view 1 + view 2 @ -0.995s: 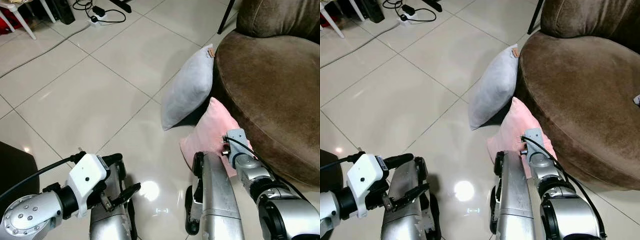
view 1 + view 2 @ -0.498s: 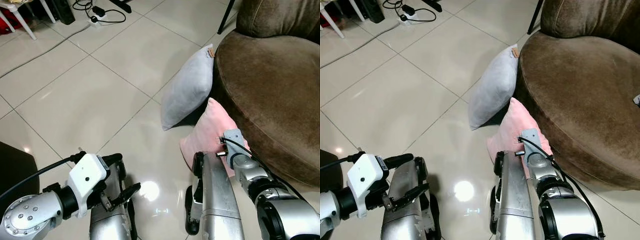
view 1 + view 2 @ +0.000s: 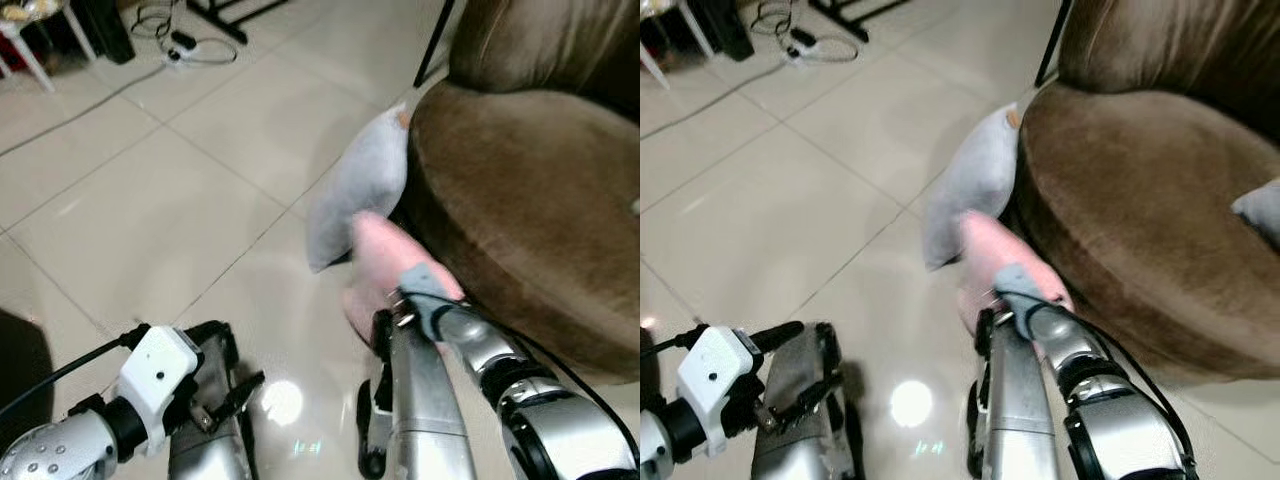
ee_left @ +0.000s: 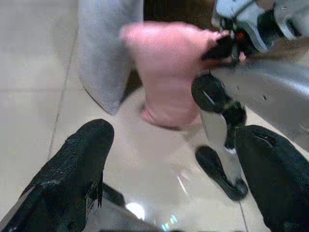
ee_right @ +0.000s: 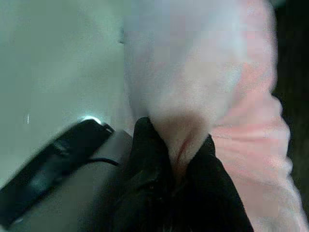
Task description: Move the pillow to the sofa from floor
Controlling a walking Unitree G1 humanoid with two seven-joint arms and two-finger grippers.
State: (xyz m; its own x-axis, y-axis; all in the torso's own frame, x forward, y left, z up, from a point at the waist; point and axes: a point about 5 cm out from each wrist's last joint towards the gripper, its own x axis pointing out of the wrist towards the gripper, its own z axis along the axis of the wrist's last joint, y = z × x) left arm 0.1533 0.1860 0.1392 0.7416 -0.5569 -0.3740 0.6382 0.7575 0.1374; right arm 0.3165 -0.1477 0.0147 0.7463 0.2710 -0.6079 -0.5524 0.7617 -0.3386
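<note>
A pink pillow (image 3: 385, 255) stands on the tiled floor against the front of the brown sofa (image 3: 530, 190), and looks blurred. My right gripper (image 5: 176, 157) is shut on a fold of the pink pillow (image 5: 203, 72), with the fabric pinched between both black fingers. The right wrist (image 3: 425, 295) sits right at the pillow's lower right side. A grey pillow (image 3: 355, 185) leans on the sofa just behind the pink one. My left gripper (image 4: 169, 159) is open and held low by my left leg, looking toward the pink pillow (image 4: 169, 72).
The sofa seat (image 3: 1140, 200) is wide and bare, with a pale cushion (image 3: 1260, 210) at its far right. Cables and a power strip (image 3: 185, 40) lie on the tiles at the far left. My own legs (image 3: 420, 400) stand just in front of the pillows.
My right gripper has closed on the pink pillow and its top has swung left and up. The head camera has moved, so the whole scene has shifted and blurred.
</note>
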